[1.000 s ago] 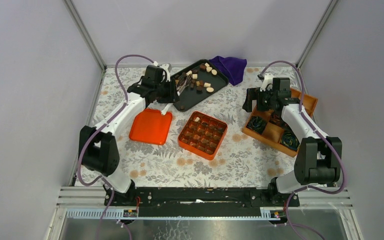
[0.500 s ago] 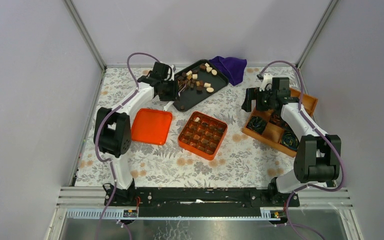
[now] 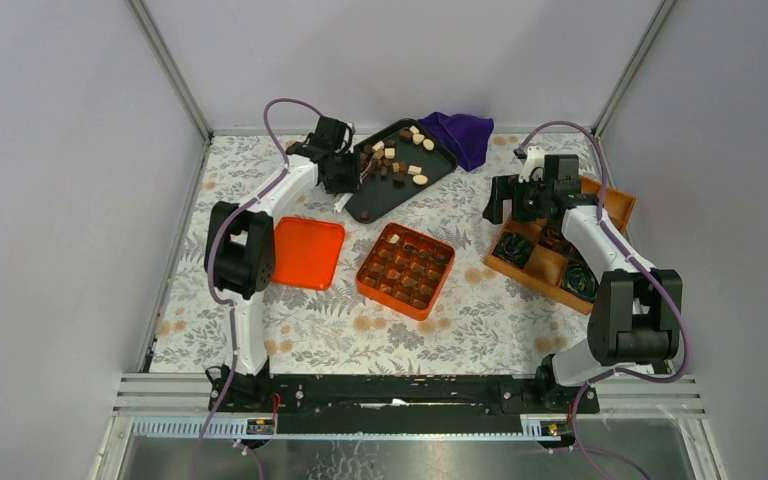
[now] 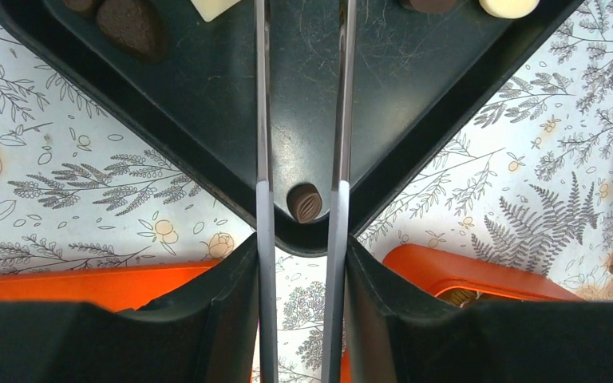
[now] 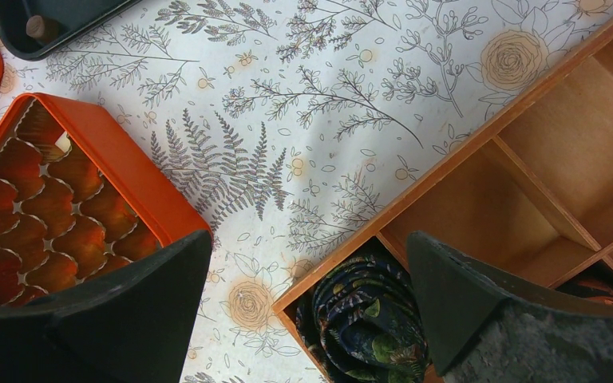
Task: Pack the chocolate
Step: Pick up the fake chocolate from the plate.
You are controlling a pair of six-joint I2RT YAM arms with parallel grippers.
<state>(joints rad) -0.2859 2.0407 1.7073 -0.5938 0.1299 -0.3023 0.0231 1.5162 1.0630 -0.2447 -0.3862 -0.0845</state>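
My left arm rises from the near edge of the floral-patterned desk [image 3: 360,330], stands upright to its elbow, then stretches far forward to the shallow black plastic tray [image 3: 378,200]. The left end effector [image 4: 299,249] is partly closed, pinching a pair of long thin metal tweezers [image 4: 261,120] whose two blades run out side by side over the tray. One dark brown oval chocolate [image 4: 304,202] lies in the tray's near corner between the blades. A sliver of tray shows on each side of it, so it looks ungripped. The blade tips are cut off at the top of the wrist view.

My right arm folds at the elbow and reaches inward. The right end effector [image 5: 307,247] is spread fully wide and empty above the edge of the wooden divided box [image 5: 479,215], over a dark green-black crinkled roll [image 5: 359,311].

Between the arms sits the square orange box with scalloped cups [image 5: 136,159]. The cups look empty, but for a small cream piece in one corner cup. A flat orange lid [image 3: 302,252] lies just left of it. Farther back, loose brown and cream chocolate pieces [image 3: 400,160] scatter the tray, with a crumpled purple cloth [image 3: 458,133] beside its far corner.
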